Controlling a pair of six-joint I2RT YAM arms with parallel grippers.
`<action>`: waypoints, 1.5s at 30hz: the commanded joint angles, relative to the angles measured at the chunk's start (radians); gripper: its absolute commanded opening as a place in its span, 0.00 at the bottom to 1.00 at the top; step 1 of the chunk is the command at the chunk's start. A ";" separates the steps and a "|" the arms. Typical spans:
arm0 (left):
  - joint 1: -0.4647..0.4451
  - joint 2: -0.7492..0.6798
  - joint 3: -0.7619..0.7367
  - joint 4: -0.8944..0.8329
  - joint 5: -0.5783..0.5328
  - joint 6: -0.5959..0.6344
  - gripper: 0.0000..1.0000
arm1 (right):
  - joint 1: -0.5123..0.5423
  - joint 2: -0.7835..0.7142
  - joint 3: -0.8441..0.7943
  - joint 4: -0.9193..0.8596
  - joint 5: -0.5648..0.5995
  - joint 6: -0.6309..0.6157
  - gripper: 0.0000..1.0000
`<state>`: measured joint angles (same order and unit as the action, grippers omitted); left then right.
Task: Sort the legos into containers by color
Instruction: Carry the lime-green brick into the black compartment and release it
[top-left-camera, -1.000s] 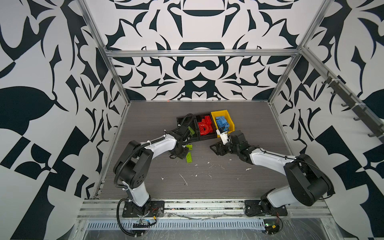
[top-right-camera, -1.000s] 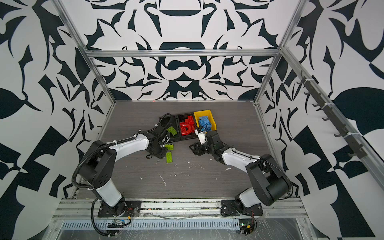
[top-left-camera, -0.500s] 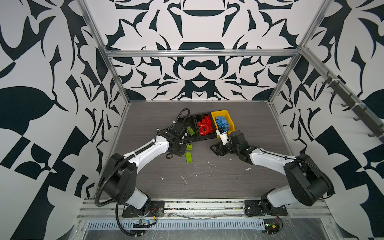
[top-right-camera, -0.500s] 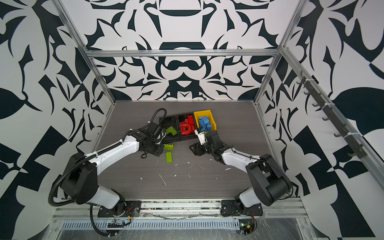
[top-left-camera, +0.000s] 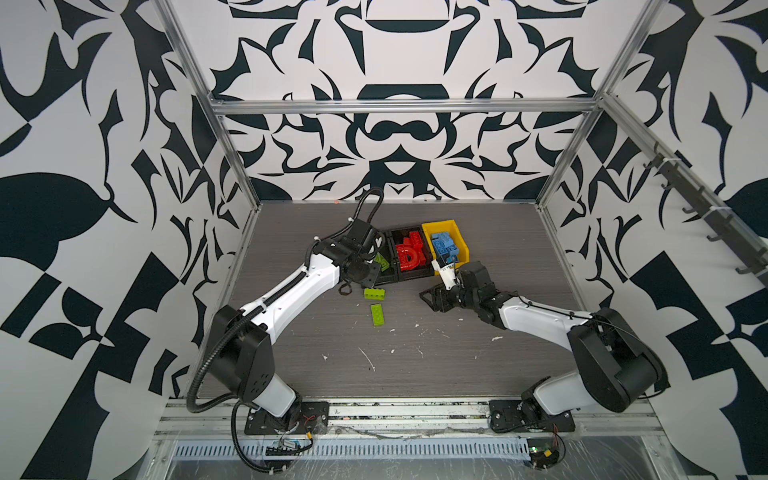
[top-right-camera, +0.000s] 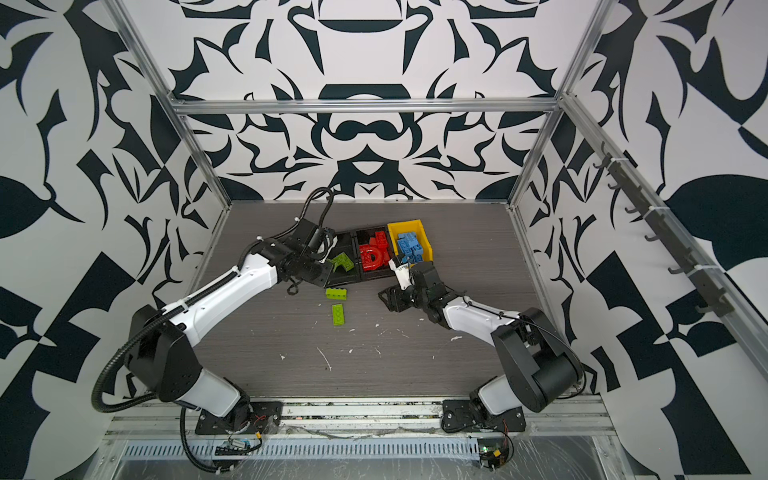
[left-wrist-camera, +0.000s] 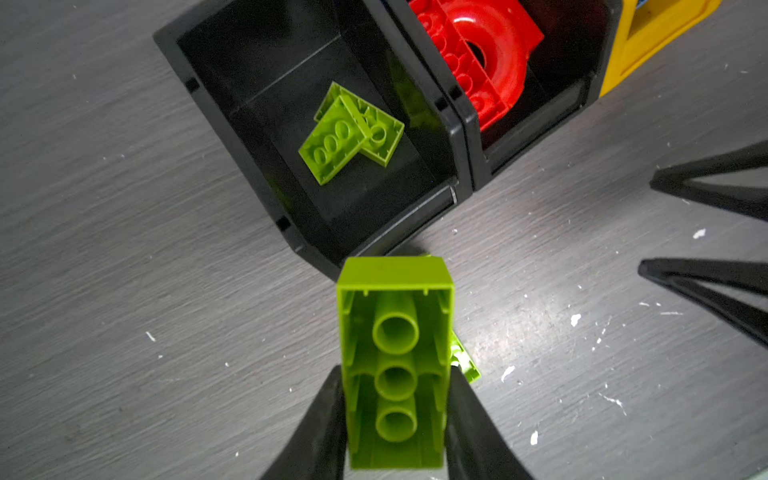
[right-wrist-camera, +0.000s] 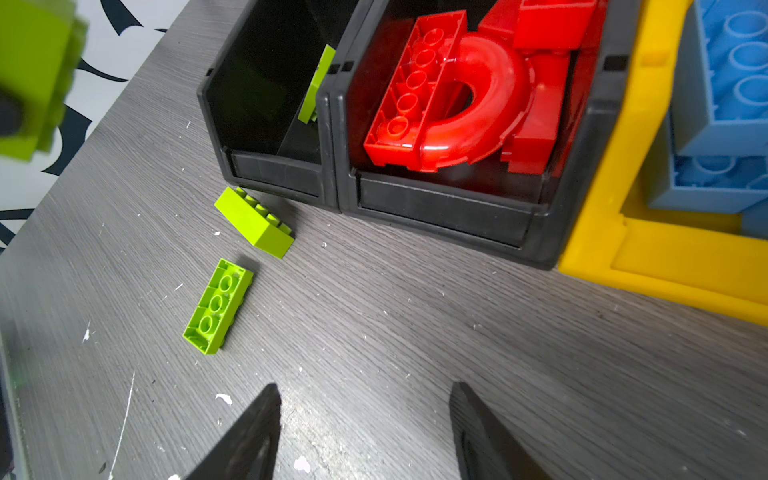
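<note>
Left wrist view: left gripper (left-wrist-camera: 395, 374) clamped on the long sides of a lime green brick (left-wrist-camera: 395, 316), hollow underside toward the camera, raised off the table (left-wrist-camera: 124, 249), just short of the front lip of the left black bin (right-wrist-camera: 276, 172). Inside that bin: two lime legos (left-wrist-camera: 349, 135), one lying across the other. On the table out front, two more lime ones: side-lying brick (right-wrist-camera: 253, 222) just beside the bin's lip, upside-down brick (right-wrist-camera: 218, 305) a little nearer the arm bases. Touching the left black bin: middle black bin (right-wrist-camera: 444, 208), packed with red legos (right-wrist-camera: 403, 83) plus a red arch (right-wrist-camera: 498, 83). Next over, yellow bin (right-wrist-camera: 665, 257) loaded with light blue legos (right-wrist-camera: 727, 83). As for right gripper (right-wrist-camera: 365, 388): jaws apart over bare tabletop, in front of the bins. Plus white scraps (right-wrist-camera: 224, 399) scattered across the wood-grain surface.
</note>
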<state>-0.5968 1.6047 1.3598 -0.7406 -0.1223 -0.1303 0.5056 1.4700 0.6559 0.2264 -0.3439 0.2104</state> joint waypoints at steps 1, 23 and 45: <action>0.004 0.088 0.085 -0.013 -0.037 0.002 0.39 | 0.004 -0.019 0.030 0.000 0.005 -0.008 0.67; 0.107 0.389 0.251 0.099 0.042 0.002 0.42 | 0.004 -0.014 0.031 -0.002 0.000 -0.008 0.67; 0.093 0.058 0.044 0.063 0.045 -0.109 0.70 | 0.004 -0.015 0.034 -0.007 -0.007 -0.005 0.68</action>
<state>-0.4946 1.7218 1.4673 -0.6361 -0.0818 -0.1848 0.5056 1.4696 0.6559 0.2127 -0.3450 0.2104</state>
